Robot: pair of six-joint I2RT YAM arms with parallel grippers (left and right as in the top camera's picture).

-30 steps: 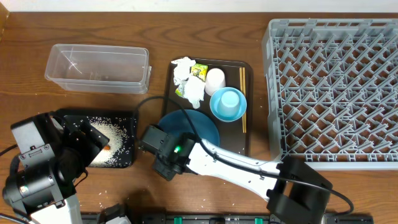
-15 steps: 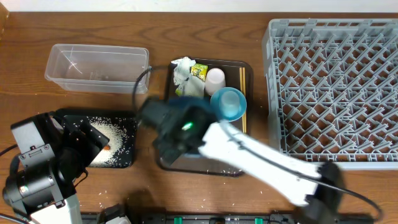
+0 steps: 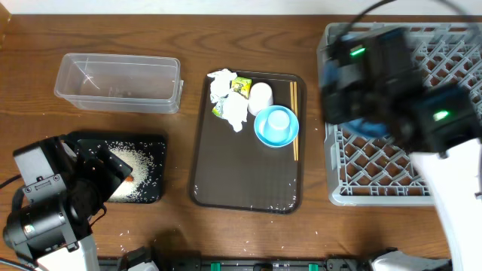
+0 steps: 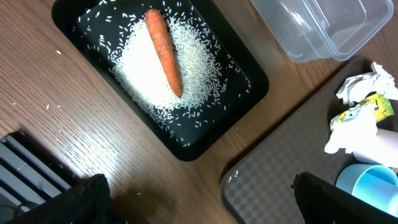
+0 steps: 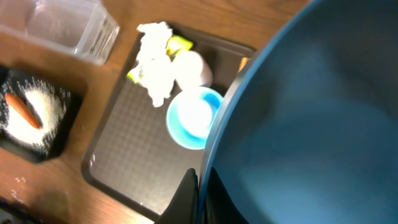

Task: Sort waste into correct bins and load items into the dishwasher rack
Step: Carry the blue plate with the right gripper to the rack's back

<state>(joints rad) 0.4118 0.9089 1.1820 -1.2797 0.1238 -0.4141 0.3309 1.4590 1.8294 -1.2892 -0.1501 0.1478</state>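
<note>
Overhead: high, straight down; I see the whole counter (image 3: 113,22), serving tray (image 3: 241,173) mid-frame. Left wrist: close, looking down just left of the serving tray (image 4: 280,180), black tray (image 4: 186,149) in the upper left of the view. Right wrist: higher, tilted, from the serving tray's (image 5: 130,143) right, dark-blue plate (image 5: 311,124) crowding the frame. All three share the serving tray.

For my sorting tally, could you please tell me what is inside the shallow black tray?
The black tray holds a heap of white rice with an orange carrot lying on top. Anything beneath the heap is covered and cannot be seen.
</note>
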